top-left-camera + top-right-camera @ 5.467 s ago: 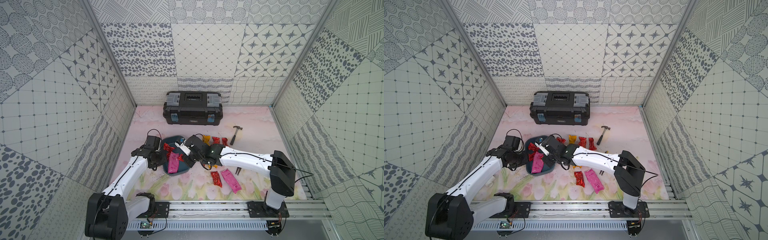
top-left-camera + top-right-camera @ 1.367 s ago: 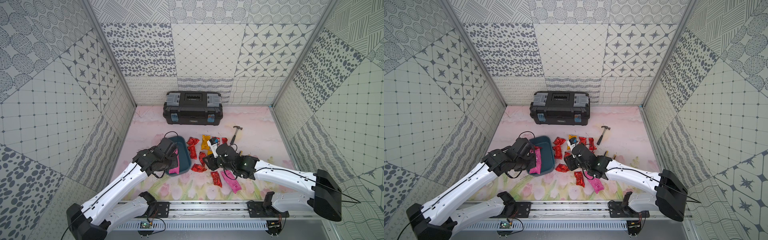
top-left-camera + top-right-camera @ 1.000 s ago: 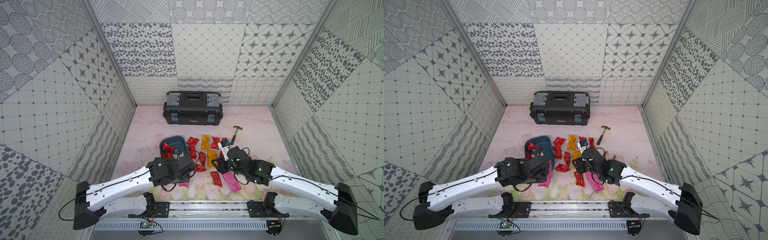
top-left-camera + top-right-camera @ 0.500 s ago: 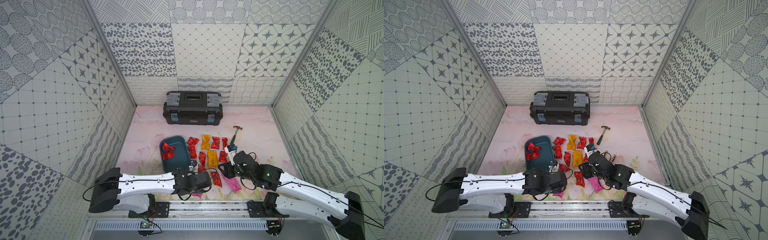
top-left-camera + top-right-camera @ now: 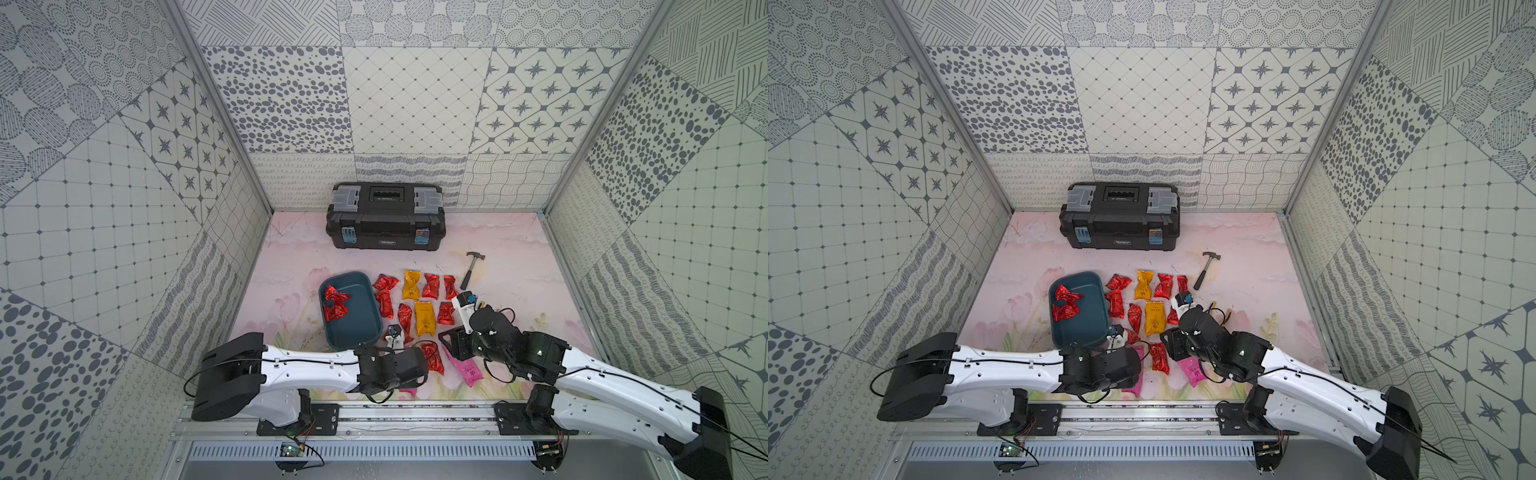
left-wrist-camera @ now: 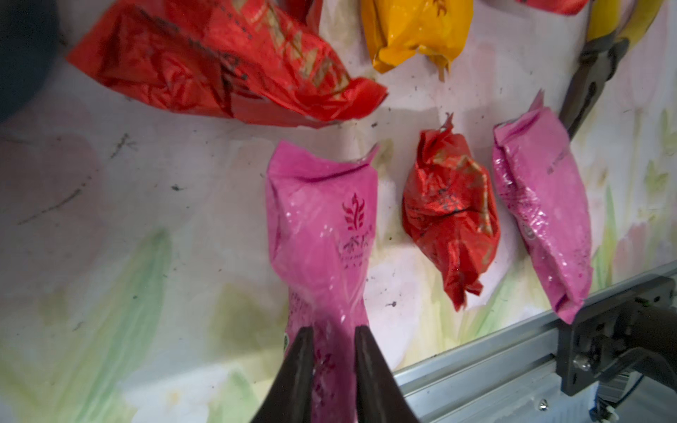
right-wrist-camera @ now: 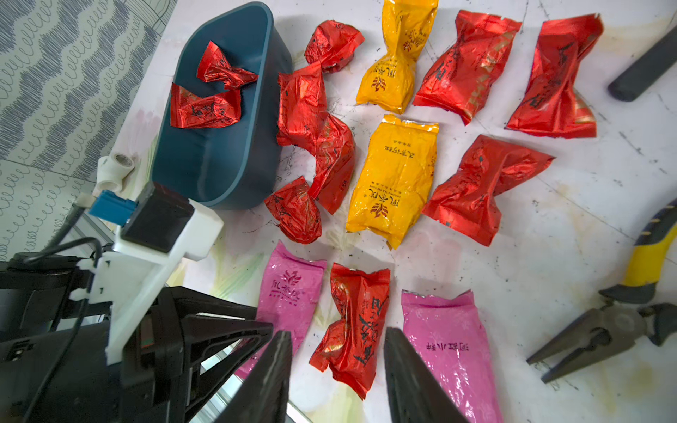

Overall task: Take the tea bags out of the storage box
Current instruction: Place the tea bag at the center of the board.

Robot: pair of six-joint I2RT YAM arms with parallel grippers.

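The small dark blue-grey plastic storage box (image 5: 351, 309) stands open on the pink flower-printed worktop (image 5: 519, 257), and two crumpled red foil tea bags (image 7: 210, 93) lie in it near one end. The other shiny foil sachets, red, orange-yellow and pink, lie in rows on the worktop just beside the box.

In its wrist view the left tool (image 6: 332, 351) has its two dark fingers on either side of the crimped end of a long pink foil sachet (image 6: 322, 234), which lies flat on the worktop near the front rail. The fingers stand only a little apart; whether they pinch the foil or have just let go of it, I cannot tell. The right tool (image 7: 337, 370) hangs with its jaws about half open over a red sachet (image 7: 353, 322) between the two pink ones, holding nothing.

The two bags in the box should be very light, soft and crinkly, with slick foil that may slide between the fingers. The flat crimped end or the twisted waist looks the surest place to pinch; squeezing the puffed middle would likely crush the contents. They overlap, so lifting one may drag the other along.
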